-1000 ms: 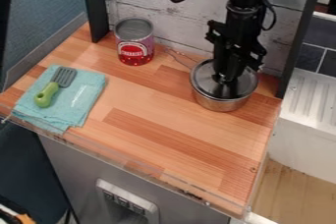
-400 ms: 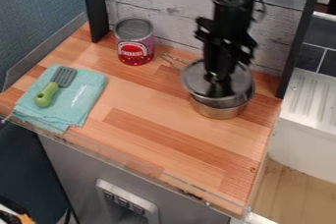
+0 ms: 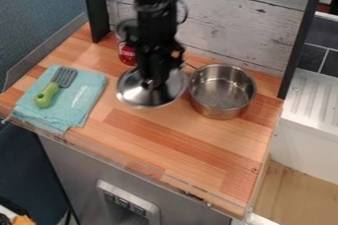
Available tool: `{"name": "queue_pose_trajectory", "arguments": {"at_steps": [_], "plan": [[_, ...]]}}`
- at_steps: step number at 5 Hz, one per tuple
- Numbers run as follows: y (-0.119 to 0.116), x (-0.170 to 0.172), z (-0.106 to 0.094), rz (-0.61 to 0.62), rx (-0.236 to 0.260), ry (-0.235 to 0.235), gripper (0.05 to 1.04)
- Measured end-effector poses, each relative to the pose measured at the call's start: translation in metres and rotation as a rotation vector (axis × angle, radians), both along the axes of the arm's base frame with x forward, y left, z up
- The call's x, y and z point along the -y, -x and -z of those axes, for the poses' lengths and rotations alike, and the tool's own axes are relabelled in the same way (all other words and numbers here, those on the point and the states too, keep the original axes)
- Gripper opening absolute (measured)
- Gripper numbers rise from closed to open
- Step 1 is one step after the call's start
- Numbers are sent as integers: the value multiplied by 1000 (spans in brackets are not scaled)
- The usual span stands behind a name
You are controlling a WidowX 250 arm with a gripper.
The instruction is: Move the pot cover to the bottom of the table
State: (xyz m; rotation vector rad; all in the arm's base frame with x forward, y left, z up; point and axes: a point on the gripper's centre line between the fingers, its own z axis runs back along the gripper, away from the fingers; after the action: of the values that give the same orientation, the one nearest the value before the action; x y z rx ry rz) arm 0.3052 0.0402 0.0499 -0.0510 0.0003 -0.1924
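Observation:
My gripper [image 3: 153,82] hangs left of the pot, shut on the knob of the pot cover, whose top it partly hides. The round metal pot cover [image 3: 137,93] is held clear of the pot, over the middle-left of the wooden table [image 3: 178,150]. Whether its rim touches the wood I cannot tell. To its right stands the steel pot [image 3: 221,91], uncovered, with its inside in view.
A red can [image 3: 126,54] stands behind the arm near the back wall. On the left lies a folded teal cloth [image 3: 82,95] with a green-handled spatula [image 3: 47,94] on it. A transparent rail runs along the front edge.
The cover has come off the pot and moved left along with my gripper, while the pot stays on the right. The arm now hides part of the can.

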Motion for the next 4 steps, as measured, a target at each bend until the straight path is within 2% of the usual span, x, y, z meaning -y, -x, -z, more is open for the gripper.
{"name": "queue_pose_trajectory", "arguments": {"at_steps": [1, 3, 4], "plan": [[25, -29, 16, -45, -27, -49, 282], [45, -49, 40, -67, 7, -102, 282], [47, -48, 43, -63, 27, -62, 282]]}}
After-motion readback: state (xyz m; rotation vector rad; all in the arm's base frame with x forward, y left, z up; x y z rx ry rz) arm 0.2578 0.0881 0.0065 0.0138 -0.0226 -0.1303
